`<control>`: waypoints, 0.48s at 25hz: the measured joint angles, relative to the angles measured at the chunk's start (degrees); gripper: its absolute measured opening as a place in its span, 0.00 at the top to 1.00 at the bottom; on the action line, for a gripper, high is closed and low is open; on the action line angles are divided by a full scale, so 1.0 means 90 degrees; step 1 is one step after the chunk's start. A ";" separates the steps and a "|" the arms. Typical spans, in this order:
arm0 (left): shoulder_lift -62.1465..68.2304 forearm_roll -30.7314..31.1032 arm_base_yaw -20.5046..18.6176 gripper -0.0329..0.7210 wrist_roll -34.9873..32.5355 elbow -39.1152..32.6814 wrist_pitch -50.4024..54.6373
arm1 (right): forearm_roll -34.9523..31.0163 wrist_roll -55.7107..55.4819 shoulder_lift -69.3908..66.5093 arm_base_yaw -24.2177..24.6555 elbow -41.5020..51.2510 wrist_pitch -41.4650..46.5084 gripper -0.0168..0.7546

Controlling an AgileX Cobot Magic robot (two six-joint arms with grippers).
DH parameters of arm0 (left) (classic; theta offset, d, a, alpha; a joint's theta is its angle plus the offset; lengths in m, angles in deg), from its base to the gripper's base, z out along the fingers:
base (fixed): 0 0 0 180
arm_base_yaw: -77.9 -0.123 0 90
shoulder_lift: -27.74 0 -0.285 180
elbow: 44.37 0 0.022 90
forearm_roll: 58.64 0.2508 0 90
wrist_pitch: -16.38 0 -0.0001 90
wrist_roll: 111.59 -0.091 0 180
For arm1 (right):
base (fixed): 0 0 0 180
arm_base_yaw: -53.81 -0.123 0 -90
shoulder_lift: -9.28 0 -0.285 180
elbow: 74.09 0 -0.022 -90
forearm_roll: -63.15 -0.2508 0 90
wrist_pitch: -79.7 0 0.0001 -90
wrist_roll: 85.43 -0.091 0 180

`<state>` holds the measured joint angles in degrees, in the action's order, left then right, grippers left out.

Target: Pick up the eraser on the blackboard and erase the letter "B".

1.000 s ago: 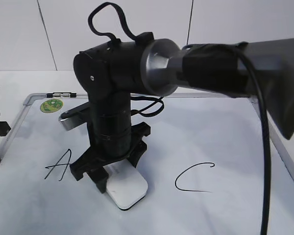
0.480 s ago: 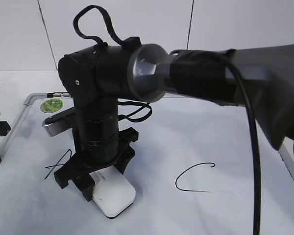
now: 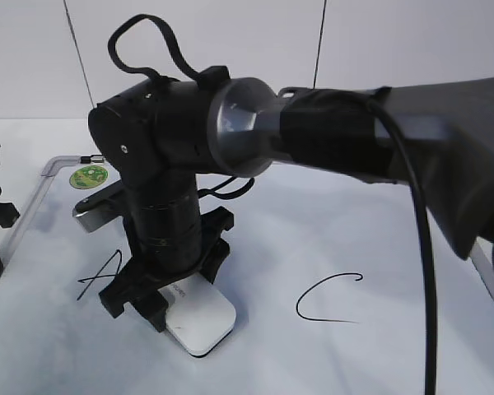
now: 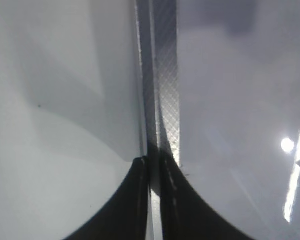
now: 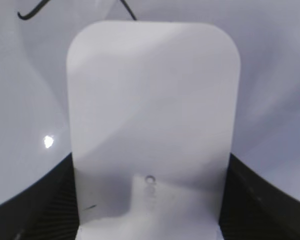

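The eraser lies flat on the whiteboard, toward its near edge and left of the middle, between the black "A" on the left and the "C" well apart on the right. No letter "B" can be seen; that stretch of board is covered by the eraser and the arm, so whether any stroke is left there cannot be told. The right gripper is clamped across the eraser's width: in the right wrist view the white block fills the gap between the two dark jaws, which press on its long side edges. It looks like a light, stiff plastic block with a smooth, fairly slippery top and a dark underside that should drag a little on the board; the side edges, where it is held now, seem the sound place to grip, since the flat top gives no purchase. The right arm reaches in from the board's right edge across the middle, its wrist bent straight down so the jaws point at the surface. The left gripper sits at the board's left edge with its fingers shut together, holding nothing, right above the grey metal frame. A round green sticker sits near the far left corner.
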<state>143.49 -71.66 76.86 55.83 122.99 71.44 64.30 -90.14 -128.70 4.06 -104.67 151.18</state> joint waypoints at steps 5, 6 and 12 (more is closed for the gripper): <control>0.0000 0.0000 0.0000 0.94 0.0000 0.0000 -0.0011 | 0.0030 -0.0025 0.0000 0.0209 0.0000 0.0000 0.30; 0.0000 0.0000 0.0000 0.94 0.0000 0.0000 -0.0011 | 0.0045 -0.0053 0.0000 0.0305 -0.0010 0.0000 0.30; 0.0000 -0.0015 0.0000 0.94 0.0000 0.0000 -0.0011 | 0.0045 -0.0080 -0.0017 0.0935 -0.0038 0.0000 0.30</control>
<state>143.49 -71.79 76.86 55.83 122.99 71.34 64.71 -90.86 -128.86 12.47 -105.01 151.18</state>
